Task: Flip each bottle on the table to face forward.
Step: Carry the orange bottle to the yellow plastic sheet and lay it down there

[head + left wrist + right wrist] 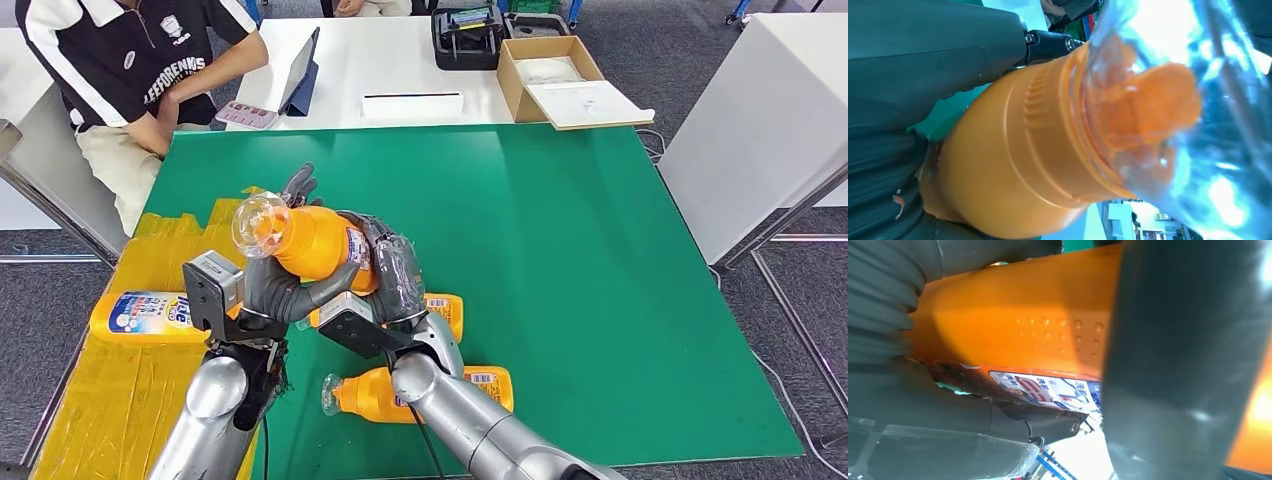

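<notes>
Both hands are wrapped around one orange bottle (315, 245), lifted clear of the green bench (560, 260) near its left front part. The left hand (275, 290) cups it from below near the neck, fingers (300, 185) curled up behind it; the right hand (385, 270) grips the body and label end. Neither hand has slack: fingers are closed onto the plastic on both sides.

To do this turn well, I judge one hand should carry the weight while the other rolls the bottle about its long axis, then the grip is swapped. Loosening both at once would likely drop it, since the smooth body looks slippery. The clear cap (255, 220) is a poor place to press; it looks thin and may pop off. Set the bottle down only when the printed label faces up and outward, in a free patch of green away from the others.

The bottle is glossy orange, with a ribbed shoulder, a clear domed cap over an orange spout (1153, 107), small raised dots on one side (1058, 327) and a red, white and blue label (1048, 390) along the edge.

Three more lie on their sides: one (150, 315) on the yellow sheet (110, 400), two (440, 385) (445, 310) on the green near the right arm.
</notes>
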